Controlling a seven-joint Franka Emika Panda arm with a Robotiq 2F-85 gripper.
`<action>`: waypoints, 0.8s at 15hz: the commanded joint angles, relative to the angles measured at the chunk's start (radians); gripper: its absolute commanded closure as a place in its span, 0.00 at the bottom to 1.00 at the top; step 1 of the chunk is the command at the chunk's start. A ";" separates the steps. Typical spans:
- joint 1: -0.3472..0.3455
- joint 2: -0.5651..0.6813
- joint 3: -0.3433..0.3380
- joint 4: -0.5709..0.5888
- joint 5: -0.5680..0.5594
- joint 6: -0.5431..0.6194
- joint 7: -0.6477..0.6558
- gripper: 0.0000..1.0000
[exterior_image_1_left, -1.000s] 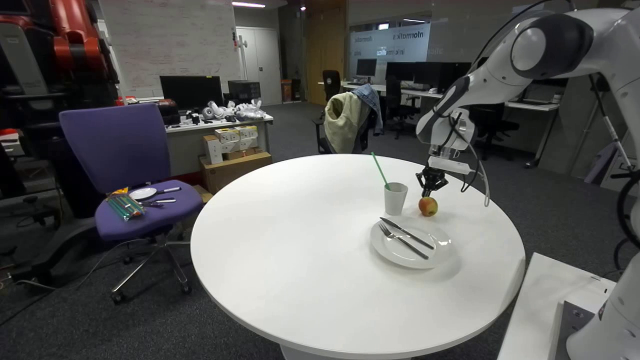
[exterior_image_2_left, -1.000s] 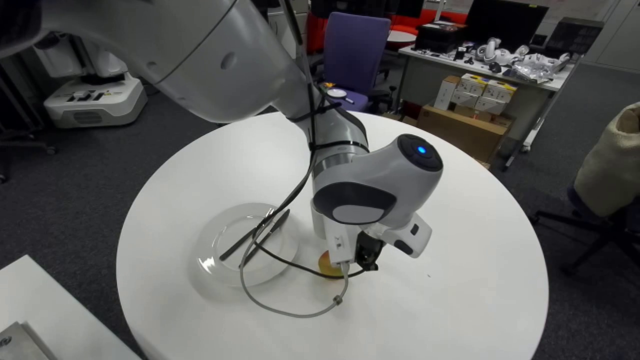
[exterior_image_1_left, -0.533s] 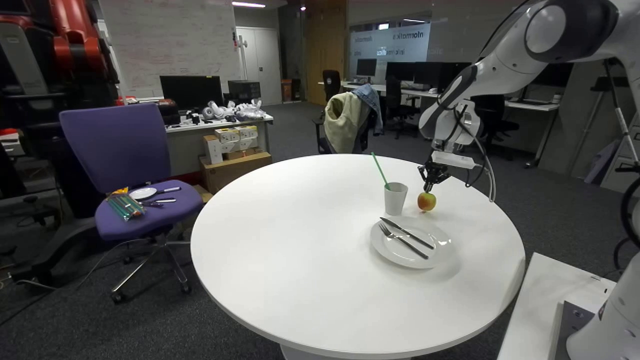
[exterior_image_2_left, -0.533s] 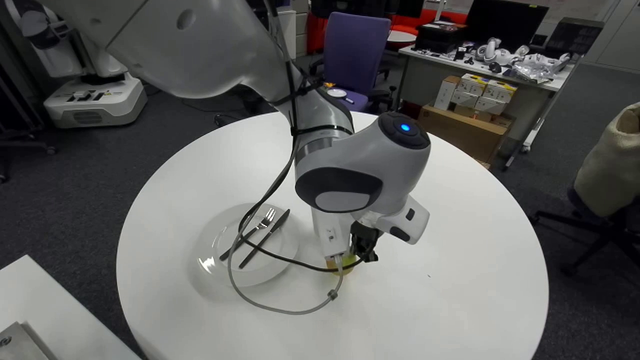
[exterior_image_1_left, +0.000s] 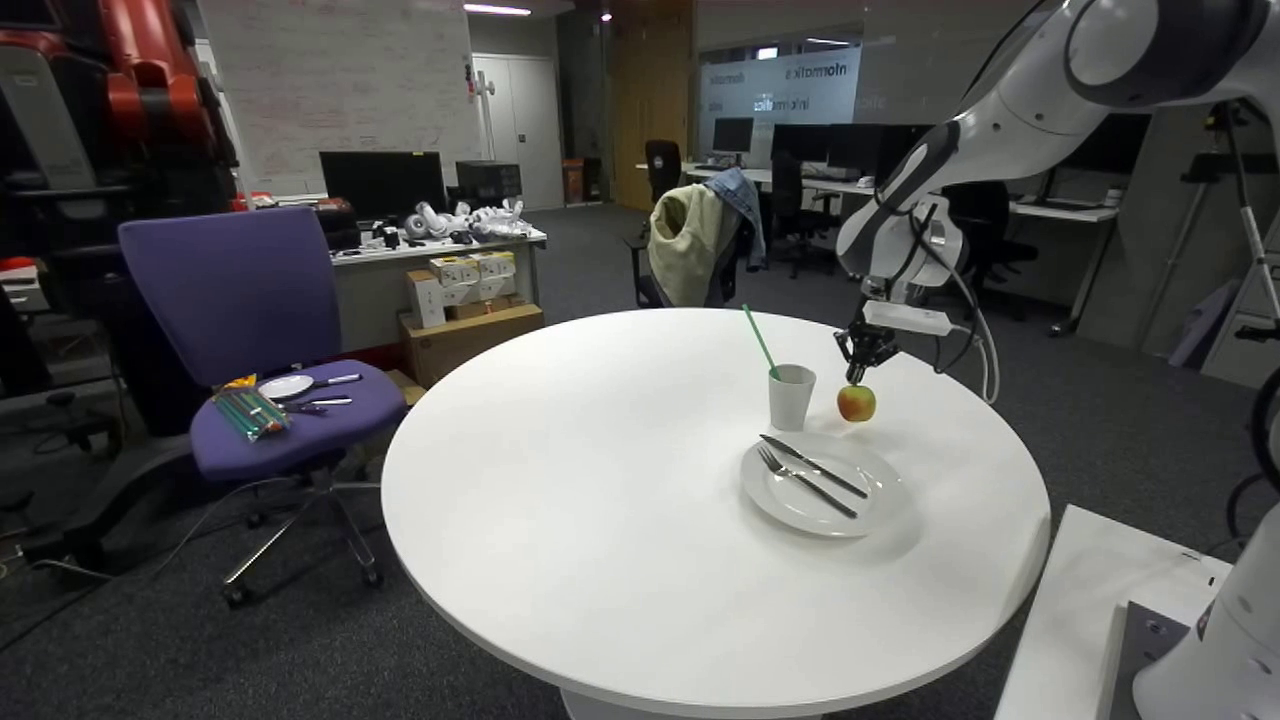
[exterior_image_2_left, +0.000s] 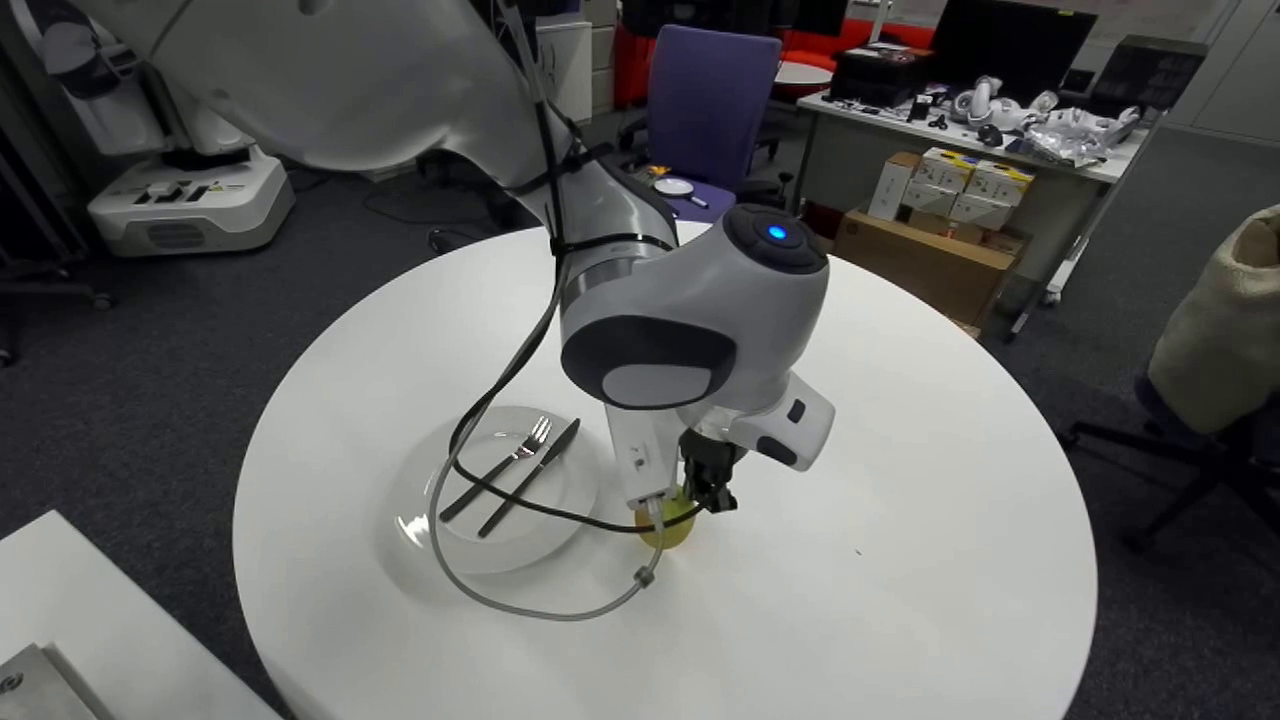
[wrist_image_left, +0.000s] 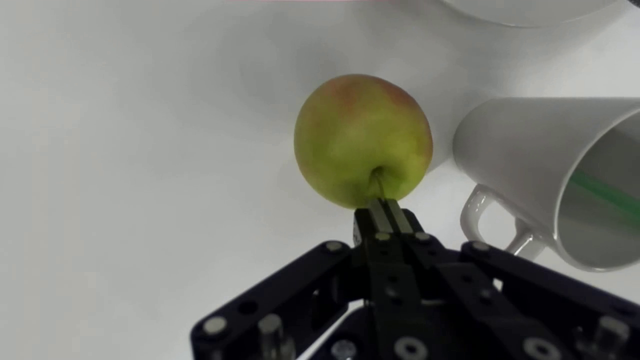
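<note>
In an exterior view, the apple (exterior_image_1_left: 857, 404) lies straight below the hand (exterior_image_1_left: 855, 378), right up against its tips, and looks to hang just clear of the bench (exterior_image_1_left: 600, 500), though I couldn't swear to the gap. The mug (exterior_image_1_left: 791, 402) with its green straw (exterior_image_1_left: 757, 335) stands upright just beside the hand; the plate (exterior_image_1_left: 795, 512) lies on the side of the hand toward the robot's base (exterior_image_1_left: 1215, 620). In an exterior view, the white wrist housing (exterior_image_2_left: 637, 455) and a black cable (exterior_image_2_left: 560, 515) cut across the apple, leaving only pieces showing under the hand; the mug is lost to sight behind the arm (exterior_image_2_left: 680, 300), while the fork (exterior_image_2_left: 500, 465) and the knife (exterior_image_2_left: 530, 478) on the plate can be picked out past the cabling. In the wrist view, the hand is clenched, it seems on the apple's stem (wrist_image_left: 380, 184), which runs into the seam between the fingertips (wrist_image_left: 398, 216), its top end hidden there. The fruit being near round, that stem is its only real axis, pointing back at the hand. The mug stands near the apple but apart; the plate is cut off, beside a dark sliver (wrist_image_left: 636, 2) I can't identify.
</note>
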 joint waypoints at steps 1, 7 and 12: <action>0.037 -0.057 -0.018 -0.081 -0.026 0.053 -0.007 1.00; 0.075 -0.047 -0.017 -0.118 -0.065 0.091 0.004 1.00; 0.082 -0.051 -0.017 -0.134 -0.076 0.124 0.002 1.00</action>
